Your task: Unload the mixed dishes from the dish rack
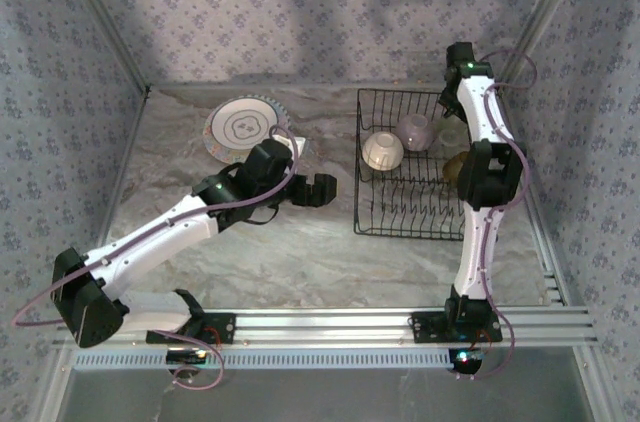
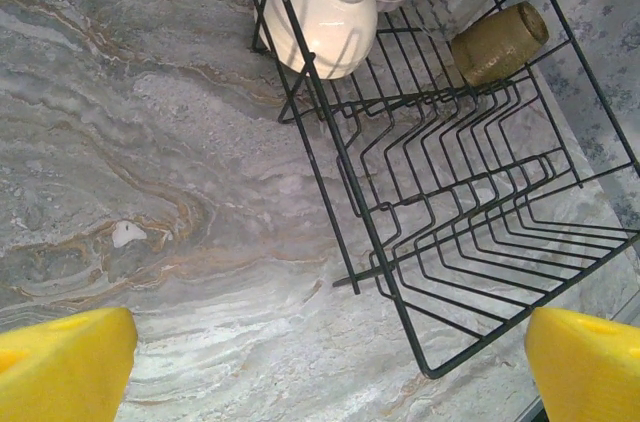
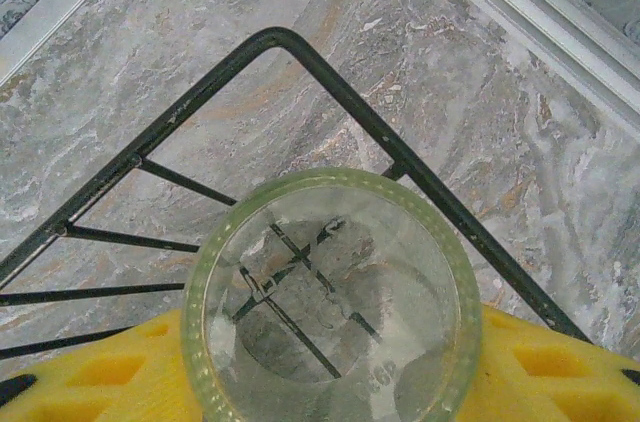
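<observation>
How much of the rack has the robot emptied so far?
Partway. Done: a squiggly plate lies on the table, outside the dish rack. In hand: the right gripper straddles a clear glass at the rack's corner. Left: a cream bowl, a lilac bowl and a brown cup.

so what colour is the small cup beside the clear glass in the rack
The cup is speckled olive-brown; the left wrist view shows it best.

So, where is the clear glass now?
In the right wrist view, the clear glass sits between the yellow fingers of the right pincer, just inside a corner of the dish rack.
</observation>
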`<state>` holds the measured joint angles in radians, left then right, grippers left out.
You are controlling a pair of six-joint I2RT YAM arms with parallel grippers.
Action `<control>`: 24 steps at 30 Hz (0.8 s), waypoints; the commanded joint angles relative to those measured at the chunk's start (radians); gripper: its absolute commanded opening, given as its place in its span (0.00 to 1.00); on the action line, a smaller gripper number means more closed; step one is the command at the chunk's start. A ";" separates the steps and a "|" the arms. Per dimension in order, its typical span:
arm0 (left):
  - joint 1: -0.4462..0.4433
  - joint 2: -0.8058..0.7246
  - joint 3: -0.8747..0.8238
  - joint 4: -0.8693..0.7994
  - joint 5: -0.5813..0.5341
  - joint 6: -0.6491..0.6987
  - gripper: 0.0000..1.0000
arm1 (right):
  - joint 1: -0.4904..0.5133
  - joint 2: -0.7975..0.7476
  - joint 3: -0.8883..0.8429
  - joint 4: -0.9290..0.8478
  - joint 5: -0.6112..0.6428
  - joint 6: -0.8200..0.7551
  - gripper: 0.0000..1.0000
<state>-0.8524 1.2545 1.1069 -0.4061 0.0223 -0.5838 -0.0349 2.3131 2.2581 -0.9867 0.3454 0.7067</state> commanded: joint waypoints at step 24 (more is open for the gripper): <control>0.046 -0.038 -0.001 0.018 0.056 0.018 0.99 | -0.022 -0.216 -0.157 0.058 0.080 -0.109 0.45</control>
<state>-0.8127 1.2369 1.1057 -0.4061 0.0578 -0.5835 -0.0364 2.1464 2.1067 -0.9356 0.3626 0.6380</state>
